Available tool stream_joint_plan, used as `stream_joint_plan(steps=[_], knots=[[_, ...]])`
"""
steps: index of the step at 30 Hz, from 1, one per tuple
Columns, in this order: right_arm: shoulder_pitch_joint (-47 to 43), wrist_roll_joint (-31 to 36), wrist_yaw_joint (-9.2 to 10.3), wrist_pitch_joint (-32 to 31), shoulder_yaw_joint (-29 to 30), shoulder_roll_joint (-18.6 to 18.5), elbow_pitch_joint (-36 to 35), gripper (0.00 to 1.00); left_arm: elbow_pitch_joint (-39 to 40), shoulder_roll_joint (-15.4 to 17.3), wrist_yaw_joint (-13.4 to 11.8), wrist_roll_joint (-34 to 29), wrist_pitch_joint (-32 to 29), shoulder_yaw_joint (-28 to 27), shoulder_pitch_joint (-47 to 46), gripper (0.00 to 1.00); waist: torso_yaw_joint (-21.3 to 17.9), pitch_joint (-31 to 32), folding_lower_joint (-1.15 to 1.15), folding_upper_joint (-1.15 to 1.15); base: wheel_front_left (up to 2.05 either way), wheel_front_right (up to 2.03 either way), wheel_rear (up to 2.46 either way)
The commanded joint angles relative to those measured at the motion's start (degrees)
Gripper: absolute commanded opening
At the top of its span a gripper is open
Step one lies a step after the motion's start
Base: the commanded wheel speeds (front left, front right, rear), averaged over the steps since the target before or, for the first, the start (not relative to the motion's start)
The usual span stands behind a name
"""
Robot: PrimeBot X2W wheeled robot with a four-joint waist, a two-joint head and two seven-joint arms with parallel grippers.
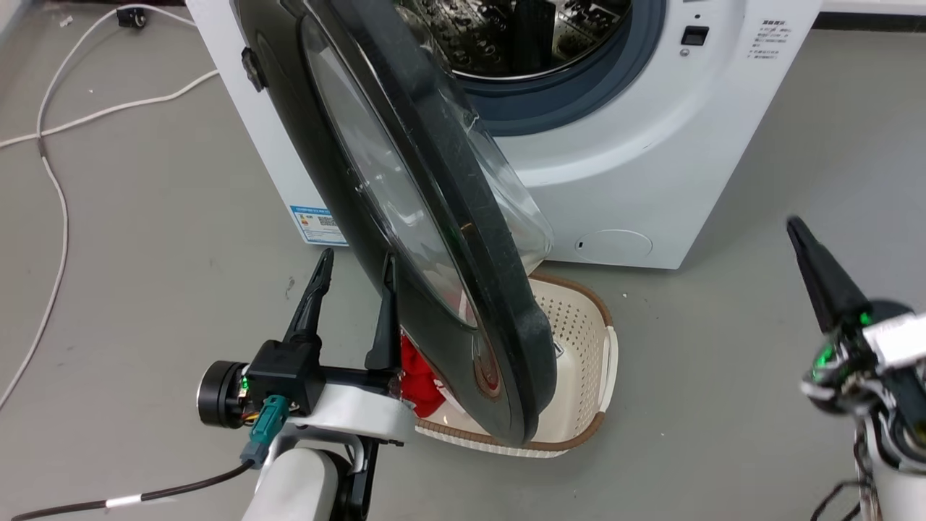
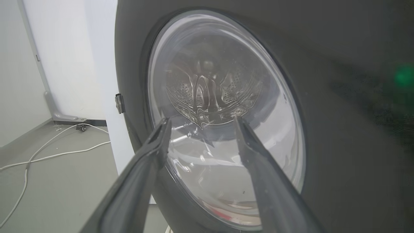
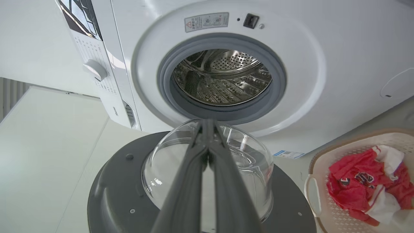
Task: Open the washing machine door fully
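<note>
The door (image 1: 441,210) stands swung out at the left of the machine (image 1: 636,159), with the drum (image 1: 521,36) behind it. The basket (image 1: 579,325) sits on the floor (image 1: 159,239) before the machine, partly under the door's lower edge, clothes (image 1: 419,376) in it. The left tool (image 1: 359,257) is just left of the door, the right tool (image 1: 796,228) well apart to the right. A cable (image 1: 65,217) lies on the floor far left.

Too small to read anywhere. On the washing machine (image 1: 636,166) front: blue label (image 1: 318,225) low down, small dark print (image 1: 770,40), and a sticker (image 3: 206,22) with a red warning triangle by the round hole (image 3: 223,77).
</note>
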State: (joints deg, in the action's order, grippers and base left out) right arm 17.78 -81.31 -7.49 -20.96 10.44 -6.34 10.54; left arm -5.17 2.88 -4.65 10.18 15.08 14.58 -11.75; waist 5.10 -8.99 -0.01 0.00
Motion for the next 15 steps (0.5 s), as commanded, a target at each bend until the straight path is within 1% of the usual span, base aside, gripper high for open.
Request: stream_joint_plan(steps=[1, 2, 3, 4, 5, 6, 8, 11, 15], knots=[[-2.7, 0.3, 0.00, 1.9, 0.4, 0.7, -1.2, 0.00, -0.1, 0.0, 0.1, -0.4, 0.1, -0.4, 0.7, 1.00, -0.3, 0.5, 0.01, 0.00, 0.00, 0.00, 0.00], [-2.7, 0.3, 0.00, 1.9, 0.4, 0.7, -1.2, 0.00, -0.1, 0.0, 0.1, -0.4, 0.1, -0.4, 0.7, 1.00, -0.3, 0.5, 0.01, 0.00, 0.00, 0.00, 0.00], [-4.2, 1.0, 0.00, 3.1, 0.4, 0.9, -1.7, 0.05, -0.2, 0.0, 0.3, -0.4, 0.1, -0.6, 1.0, 1.00, -0.4, 0.7, 0.01, 0.00, 0.00, 0.00, 0.00], [-5.7, 2.0, 0.00, 4.8, 0.6, 1.1, -2.3, 0.24, -0.3, 0.0, 0.4, -0.5, 0.1, -0.8, 1.2, 1.00, -0.5, 1.0, 0.01, 0.00, 0.00, 0.00, 0.00], [-6.9, 2.8, 0.00, 6.5, 0.6, 1.3, -2.8, 0.68, -0.3, 0.0, 0.5, -0.5, 0.1, -0.9, 1.3, 1.00, -0.6, 1.1, 0.01, 0.00, 0.00, 0.00, 0.00], [-8.0, 3.7, 0.00, 8.0, 0.4, 1.6, -3.4, 1.00, -0.3, 0.0, 0.5, -0.5, 0.1, -1.1, 1.3, 1.00, -0.8, 1.3, 0.01, 0.00, 0.00, 0.00, 0.00], [-10.6, 7.3, 0.00, 12.0, -0.4, 1.9, -4.4, 1.00, -0.6, 0.0, 0.7, -0.4, 0.1, -1.3, 2.1, 1.00, -1.0, 1.9, 0.01, 0.00, 0.00, 0.00, 0.00], [-13.6, 16.0, 0.00, 18.8, -2.3, 1.2, -5.0, 1.00, -0.8, 0.0, 0.9, -0.4, 0.1, -1.7, 2.4, 1.00, -1.3, 2.6, 0.01, 0.00, 0.00, 0.00, 0.00], [-16.3, 32.0, 0.00, 28.9, -3.7, 0.0, -4.0, 1.00, -1.0, 0.0, 0.9, -0.2, 0.1, -2.3, 3.2, 1.00, -1.4, 3.6, 0.01, 0.00, 0.00, 0.00, 0.00]])
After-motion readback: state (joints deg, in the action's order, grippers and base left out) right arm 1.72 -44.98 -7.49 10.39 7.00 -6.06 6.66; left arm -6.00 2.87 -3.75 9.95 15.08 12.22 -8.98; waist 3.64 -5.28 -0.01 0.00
